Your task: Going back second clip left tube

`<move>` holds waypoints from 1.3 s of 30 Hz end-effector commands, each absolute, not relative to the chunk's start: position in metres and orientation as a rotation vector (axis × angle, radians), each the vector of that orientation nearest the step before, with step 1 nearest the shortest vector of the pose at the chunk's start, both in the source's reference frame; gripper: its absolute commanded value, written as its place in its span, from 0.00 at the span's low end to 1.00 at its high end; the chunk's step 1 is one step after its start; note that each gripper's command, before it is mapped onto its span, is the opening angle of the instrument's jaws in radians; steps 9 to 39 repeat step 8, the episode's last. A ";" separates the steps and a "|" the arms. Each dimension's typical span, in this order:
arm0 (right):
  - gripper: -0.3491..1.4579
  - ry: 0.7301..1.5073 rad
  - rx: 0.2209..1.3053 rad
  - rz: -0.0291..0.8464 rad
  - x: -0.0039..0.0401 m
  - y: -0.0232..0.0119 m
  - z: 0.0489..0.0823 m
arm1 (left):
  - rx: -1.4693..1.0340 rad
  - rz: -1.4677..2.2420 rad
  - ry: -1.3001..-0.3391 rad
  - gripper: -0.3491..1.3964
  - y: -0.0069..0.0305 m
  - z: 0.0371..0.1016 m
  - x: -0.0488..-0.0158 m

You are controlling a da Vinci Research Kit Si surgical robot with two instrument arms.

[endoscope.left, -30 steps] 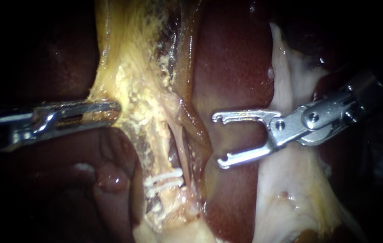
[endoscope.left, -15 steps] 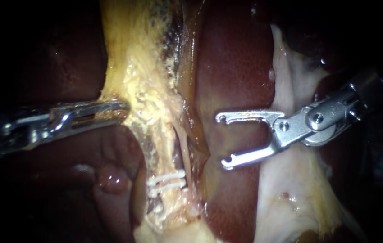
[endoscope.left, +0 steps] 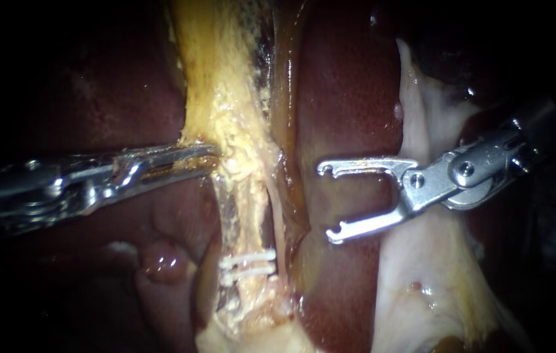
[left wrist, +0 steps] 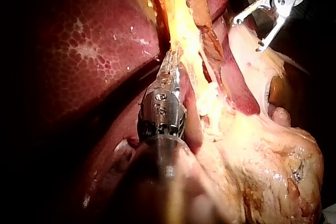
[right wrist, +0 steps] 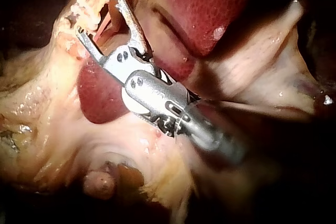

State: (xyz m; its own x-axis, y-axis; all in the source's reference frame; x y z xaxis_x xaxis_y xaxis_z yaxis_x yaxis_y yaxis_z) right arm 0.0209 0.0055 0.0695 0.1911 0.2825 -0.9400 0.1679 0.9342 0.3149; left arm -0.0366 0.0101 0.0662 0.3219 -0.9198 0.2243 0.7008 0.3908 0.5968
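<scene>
The left instrument (endoscope.left: 207,154) came in level from the left, and its jaws lay closed on the edge of the yellow fatty tissue (endoscope.left: 225,111), gripping that band from two sides at the point where it narrowed toward the tubes. The left wrist view showed the same hold, with the jaw tips pressed into the yellow strand ahead of the shaft. Below the grip the band thinned into the left tube (endoscope.left: 246,216), a pale strand running downward, with a dark slit just to its right and a thinner strand beyond that. Two white clips (endoscope.left: 248,265) lay across the left tube low down, close together and roughly parallel, well below the left instrument's jaws. The right instrument (endoscope.left: 328,202) entered from the upper right with its jaws spread wide and holding nothing; the upper jaw lay nearly level and the lower one slanted down, and both hooked tips pointed toward the tubes. Those jaws stood over the dark red liver (endoscope.left: 343,98), apart from the tubes and higher than the clips. In the right wrist view the open jaws pointed at the yellow strand without touching it. Behind the right instrument's wrist, pale tissue (endoscope.left: 422,287) spread downward beside the liver.
</scene>
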 end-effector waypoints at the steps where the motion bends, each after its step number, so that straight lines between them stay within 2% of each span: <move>1: 0.52 1.387 0.388 0.083 0.0209 0.0054 0.0696 | 0.432 -1.108 -0.588 0.00 0.0101 0.0661 -0.0366; 39: 0.52 1.390 0.388 0.084 0.0207 0.0054 0.0695 | 0.433 -1.108 -0.588 0.00 0.0103 0.0660 -0.0365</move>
